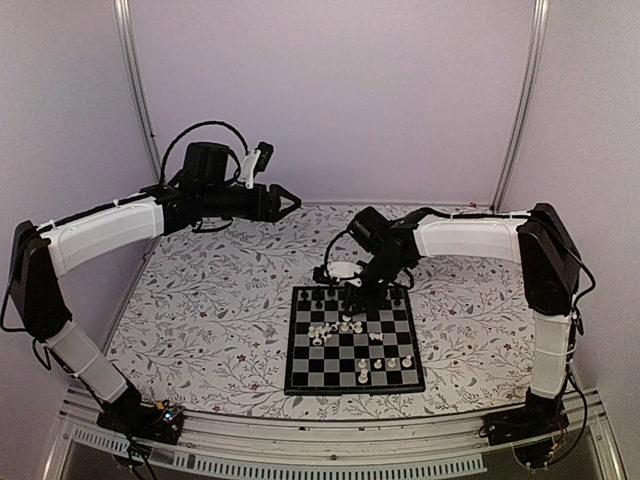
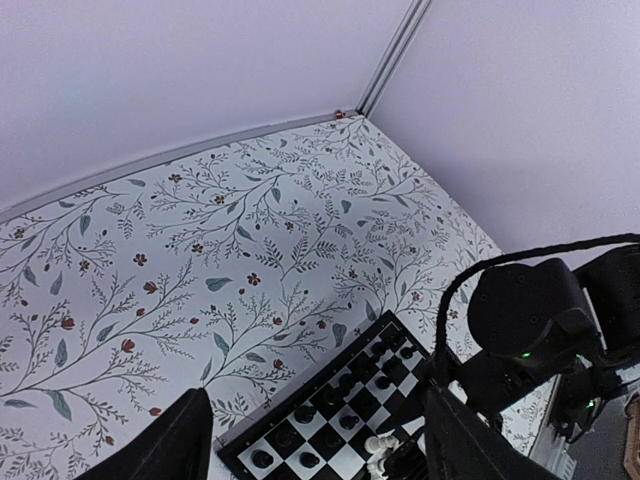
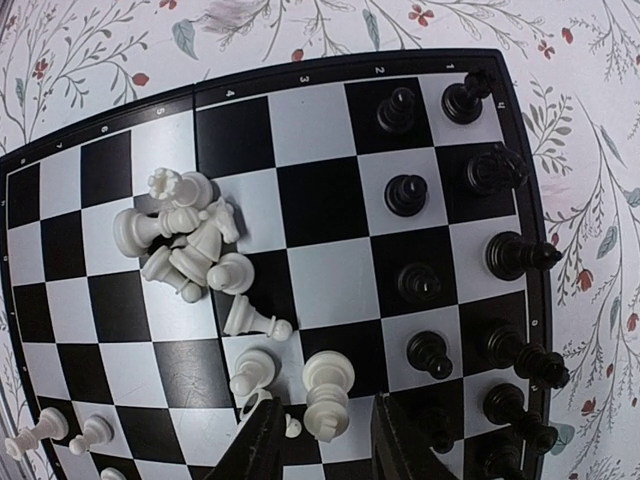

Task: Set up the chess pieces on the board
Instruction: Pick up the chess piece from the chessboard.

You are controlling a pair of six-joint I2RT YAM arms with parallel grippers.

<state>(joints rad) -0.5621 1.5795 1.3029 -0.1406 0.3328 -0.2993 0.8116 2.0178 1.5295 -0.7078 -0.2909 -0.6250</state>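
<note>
We saw R gripper (image 3: 330, 412) part-open, not gripping; white piece (image 3: 328, 380) seemingly btwn its tips could've tipped if closed off-centre.

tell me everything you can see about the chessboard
The board is a small flat square of black and grey-white checks with a thin black border bearing tiny edge markings, glossy like plastic. It lies flat on the floral tablecloth, right of centre. Black pieces stand in two rows along one side; white pieces lie heaped near its middle.
</note>
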